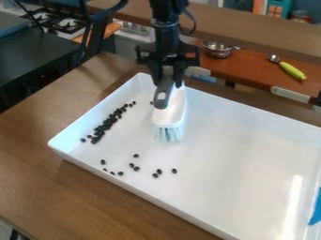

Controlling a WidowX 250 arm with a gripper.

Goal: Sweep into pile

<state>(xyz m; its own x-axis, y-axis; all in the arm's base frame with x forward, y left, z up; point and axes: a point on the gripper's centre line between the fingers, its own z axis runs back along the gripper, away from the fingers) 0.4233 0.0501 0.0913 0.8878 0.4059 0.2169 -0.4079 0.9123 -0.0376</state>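
The black gripper point(168, 80) hangs over the back left part of the white tray point(244, 117), shut on the grey handle of a white brush point(171, 112). The brush head points toward the camera, its pale bristles low over the tray; whether they touch it I cannot tell. Left of the brush, a dense slanting line of black beans point(106, 124) runs along the tray's left side. Several loose beans point(136, 168) lie scattered nearer the front left, and one bean sits just left of the brush handle.
Raised walls edge the tray on the wooden table point(37, 173). A blue object point(316, 211) is at the tray's right edge. Behind, a metal pot point(217, 49) and a green-handled utensil point(292, 71) lie on a brown surface, with a stove point(63, 22) at the upper left.
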